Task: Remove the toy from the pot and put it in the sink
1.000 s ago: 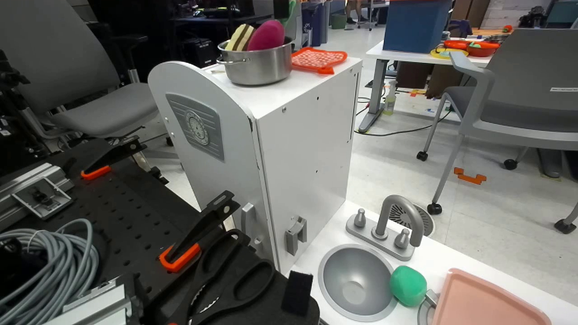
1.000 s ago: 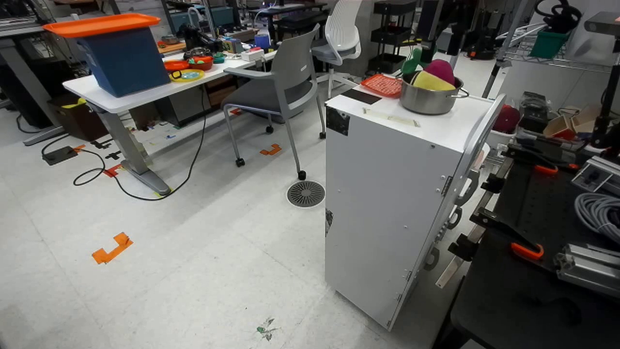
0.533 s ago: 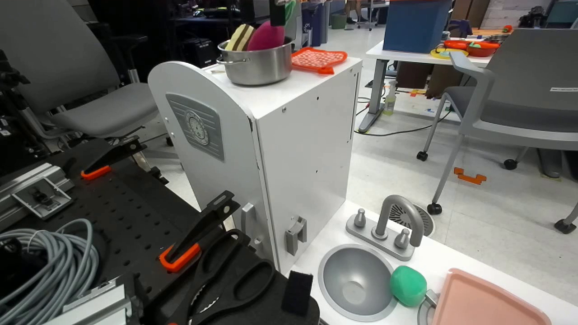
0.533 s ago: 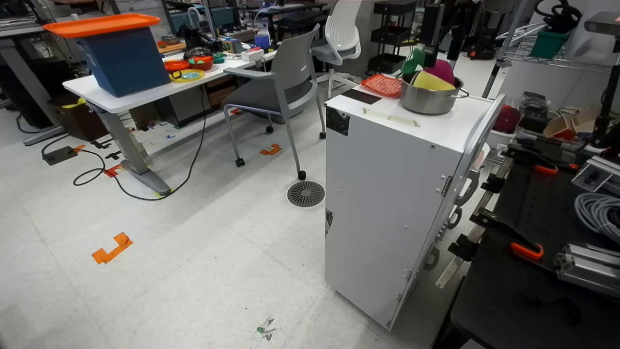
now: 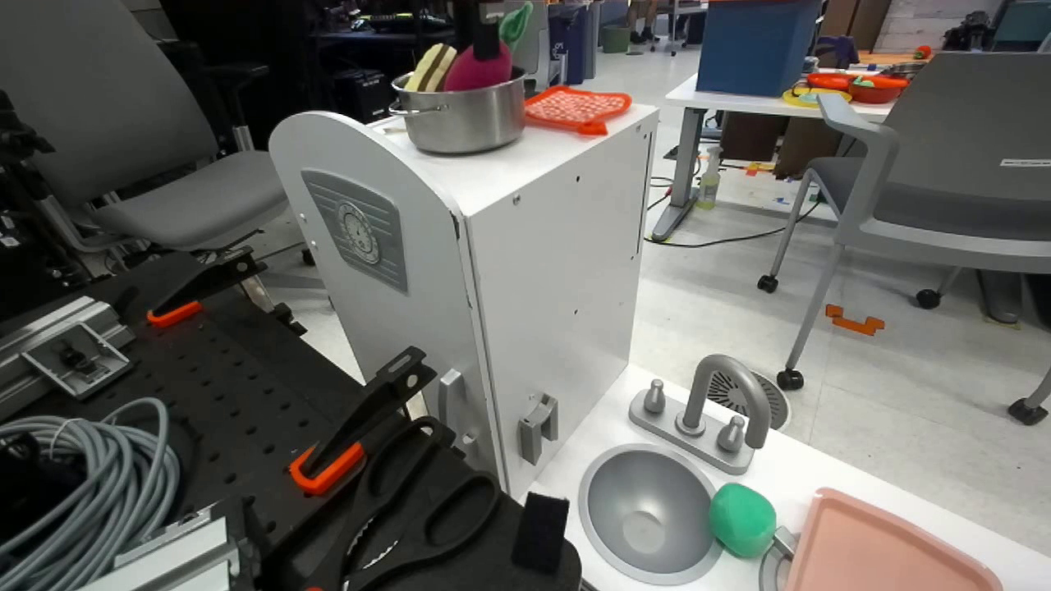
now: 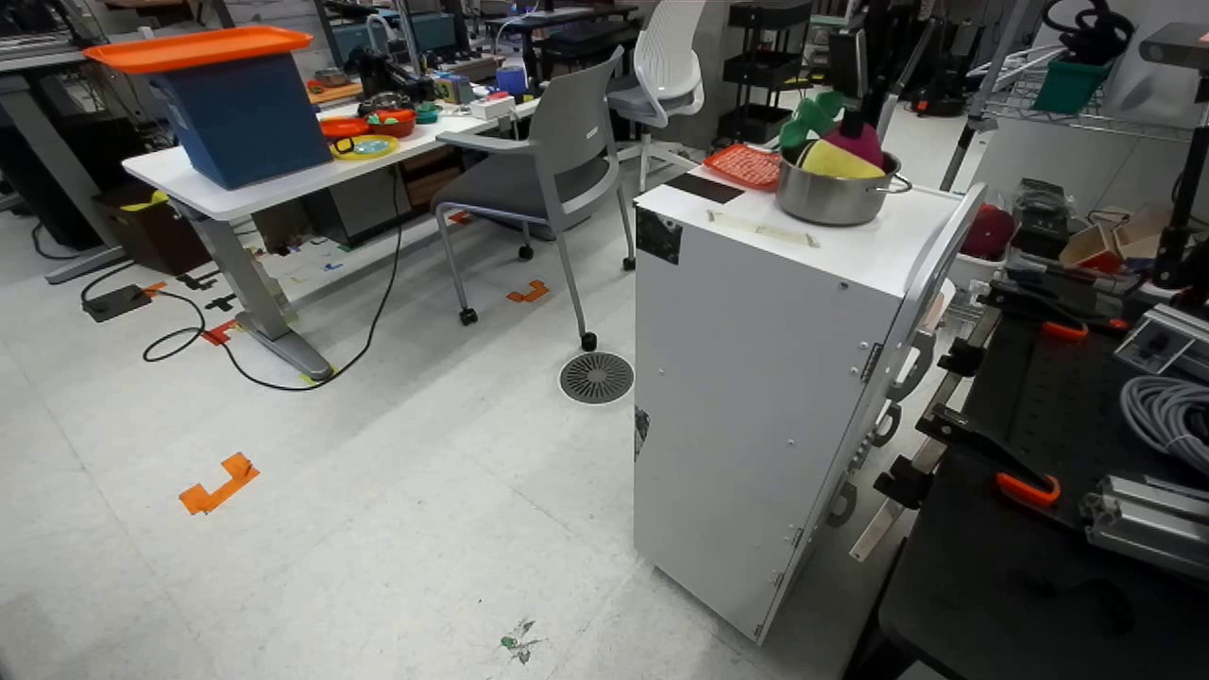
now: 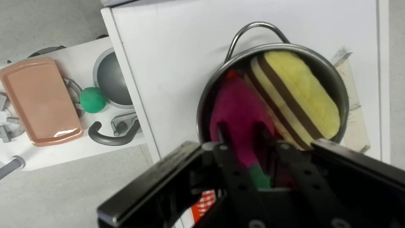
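In an exterior view we see the round grey sink [image 5: 644, 497] below the round silver metal pot [image 5: 472, 123]. In an exterior view, the rounded magenta toy [image 6: 863, 145] sits in that pot. In the wrist view, we find the black gripper [image 7: 242, 129] pinching the toy.

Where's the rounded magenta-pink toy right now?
In the wrist view, the toy sits in the round silver metal pot, left of the yellow, brown-striped piece; the black gripper overlaps its lower part.
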### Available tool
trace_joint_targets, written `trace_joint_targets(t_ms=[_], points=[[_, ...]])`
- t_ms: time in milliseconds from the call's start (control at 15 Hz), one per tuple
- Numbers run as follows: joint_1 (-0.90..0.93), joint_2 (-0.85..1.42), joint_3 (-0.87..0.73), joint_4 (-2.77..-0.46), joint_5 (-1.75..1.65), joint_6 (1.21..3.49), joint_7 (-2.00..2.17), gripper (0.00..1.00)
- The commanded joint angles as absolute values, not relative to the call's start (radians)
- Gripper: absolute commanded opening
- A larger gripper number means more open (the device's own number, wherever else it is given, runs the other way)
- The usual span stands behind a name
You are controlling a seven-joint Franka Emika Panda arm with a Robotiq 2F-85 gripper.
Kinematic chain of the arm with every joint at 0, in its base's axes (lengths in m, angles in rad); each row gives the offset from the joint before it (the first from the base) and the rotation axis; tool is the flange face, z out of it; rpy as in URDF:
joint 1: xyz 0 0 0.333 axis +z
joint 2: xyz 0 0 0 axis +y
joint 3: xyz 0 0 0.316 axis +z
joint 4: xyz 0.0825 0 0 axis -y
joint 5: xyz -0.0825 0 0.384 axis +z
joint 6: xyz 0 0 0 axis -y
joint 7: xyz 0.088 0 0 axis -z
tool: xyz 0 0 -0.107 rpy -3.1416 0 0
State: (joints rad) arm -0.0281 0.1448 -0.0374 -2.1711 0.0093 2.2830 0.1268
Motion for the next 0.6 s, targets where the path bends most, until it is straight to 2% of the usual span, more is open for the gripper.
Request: trace_joint_targets(t_ms=[0, 533], points=[[-0.032, 0.147, -0.039, -2.167, 0.019, 2.28, 0.109, 0.0], [-0.022, 0.123, -0.05, -2.162, -0.054, 2.263, 0.166, 0.01]])
